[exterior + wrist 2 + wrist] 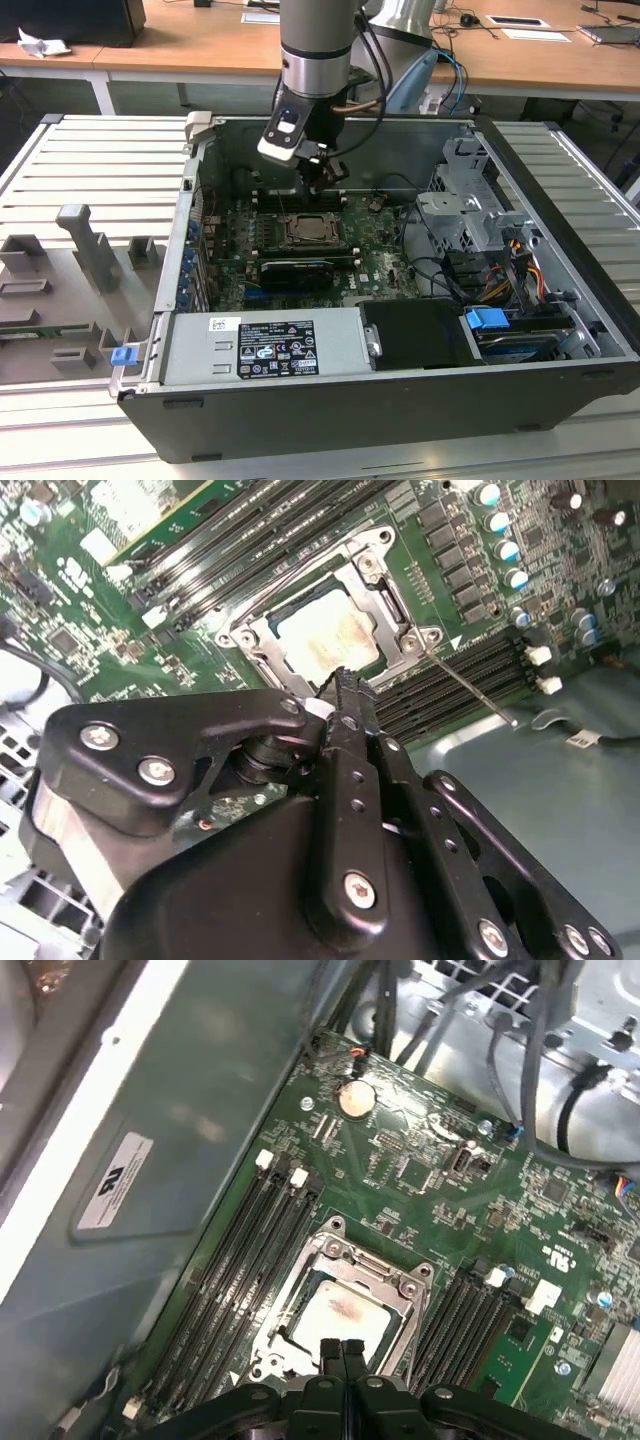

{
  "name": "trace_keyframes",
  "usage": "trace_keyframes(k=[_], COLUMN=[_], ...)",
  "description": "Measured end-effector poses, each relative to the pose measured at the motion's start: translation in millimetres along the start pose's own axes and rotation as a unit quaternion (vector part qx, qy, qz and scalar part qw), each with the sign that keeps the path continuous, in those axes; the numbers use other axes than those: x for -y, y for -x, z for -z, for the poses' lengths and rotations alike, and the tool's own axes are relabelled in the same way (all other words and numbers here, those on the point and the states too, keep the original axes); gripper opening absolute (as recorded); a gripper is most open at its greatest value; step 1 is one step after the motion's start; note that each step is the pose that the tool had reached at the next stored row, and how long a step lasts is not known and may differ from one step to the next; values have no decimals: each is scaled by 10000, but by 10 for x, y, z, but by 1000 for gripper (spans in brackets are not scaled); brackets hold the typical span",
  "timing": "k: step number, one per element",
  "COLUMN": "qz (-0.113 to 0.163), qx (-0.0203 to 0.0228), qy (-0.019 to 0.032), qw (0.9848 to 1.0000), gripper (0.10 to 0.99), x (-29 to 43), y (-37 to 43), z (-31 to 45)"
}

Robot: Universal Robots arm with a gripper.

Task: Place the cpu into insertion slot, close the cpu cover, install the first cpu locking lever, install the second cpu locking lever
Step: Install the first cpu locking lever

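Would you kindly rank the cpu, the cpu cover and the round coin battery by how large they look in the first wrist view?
1. cpu cover
2. cpu, framed inside the cover's window
3. coin battery, clearly smallest

I see my arm (315, 45) coming straight down from above. Its gripper (341, 1348) points downward, and the two black fingers (328, 1356) are pressed flat against each other.

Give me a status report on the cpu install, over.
Shut gripper, holding nothing, over the cpu. Chip seated, cpu cover down around it. One lever rod angled out over the memory slots.
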State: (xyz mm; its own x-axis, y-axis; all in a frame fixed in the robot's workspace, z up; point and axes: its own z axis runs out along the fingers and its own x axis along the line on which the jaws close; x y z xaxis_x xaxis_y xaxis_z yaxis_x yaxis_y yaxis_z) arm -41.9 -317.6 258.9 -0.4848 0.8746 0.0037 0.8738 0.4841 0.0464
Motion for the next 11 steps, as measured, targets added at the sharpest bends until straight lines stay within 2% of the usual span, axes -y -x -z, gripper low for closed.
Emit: trace_keyframes(k=[5, 11], qz=[307, 816], qx=[-12, -35], qy=[-3, -4], qw=[9995, 9967], gripper=[106, 106], x=[0, 1], y=[0, 0], z=[0, -2])
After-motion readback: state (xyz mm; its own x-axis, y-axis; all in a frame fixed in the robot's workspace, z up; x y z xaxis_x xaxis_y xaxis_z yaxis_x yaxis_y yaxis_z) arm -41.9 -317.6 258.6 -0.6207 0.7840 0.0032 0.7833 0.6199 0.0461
